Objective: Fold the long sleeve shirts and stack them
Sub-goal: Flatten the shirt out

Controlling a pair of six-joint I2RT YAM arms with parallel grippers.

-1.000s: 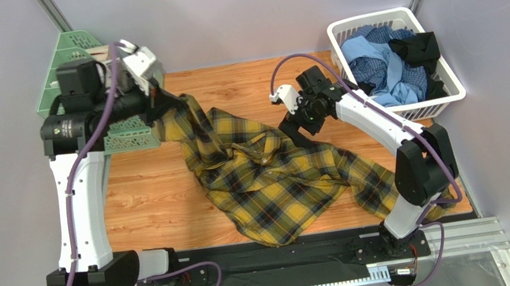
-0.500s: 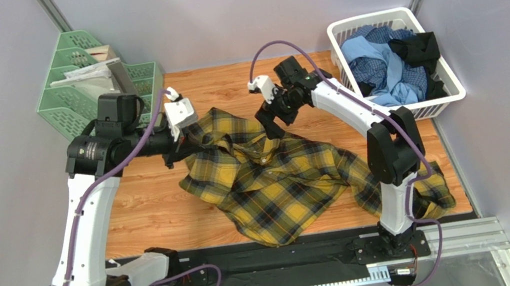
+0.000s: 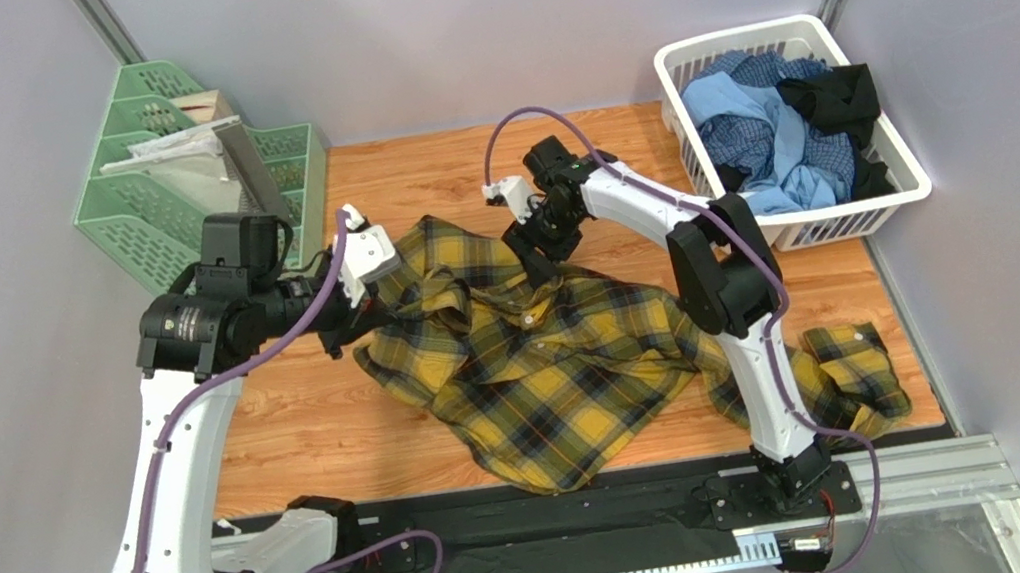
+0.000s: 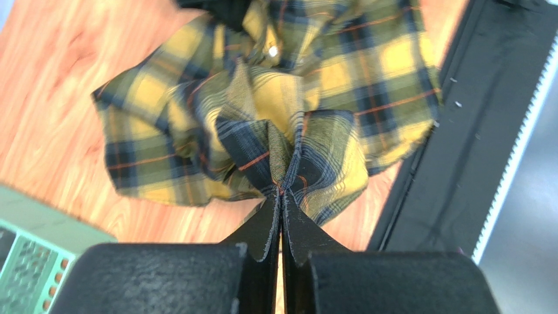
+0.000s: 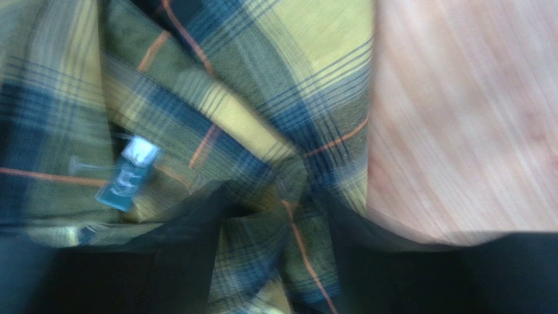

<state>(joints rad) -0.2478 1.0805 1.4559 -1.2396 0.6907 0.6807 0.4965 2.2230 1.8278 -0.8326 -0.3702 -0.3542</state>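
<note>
A mustard-yellow and black plaid long sleeve shirt (image 3: 559, 370) lies crumpled across the wooden table. My left gripper (image 3: 362, 271) is shut on a pinched fold of its cloth (image 4: 288, 157), holding the shirt's left edge just above the table. My right gripper (image 3: 536, 245) is pressed down on the shirt's far edge near the collar. A bunched fold (image 5: 262, 255) lies between its parted fingers (image 5: 190, 242), and a blue size tag (image 5: 128, 173) shows to their left. That wrist view is blurred. More shirts (image 3: 752, 137), light blue, blue-checked and black, fill the white basket (image 3: 897, 191).
A green mesh desk organizer (image 3: 140, 206) with papers stands at the far left corner. The white basket sits at the far right. A black strip (image 3: 535, 510) runs along the table's near edge, where the arm bases stand. One sleeve (image 3: 849, 380) trails toward the right front.
My left gripper has carried the held cloth down from beside the organizer and rightward over the table. My right gripper has moved left onto the shirt's far edge, and its jaws have narrowed.
</note>
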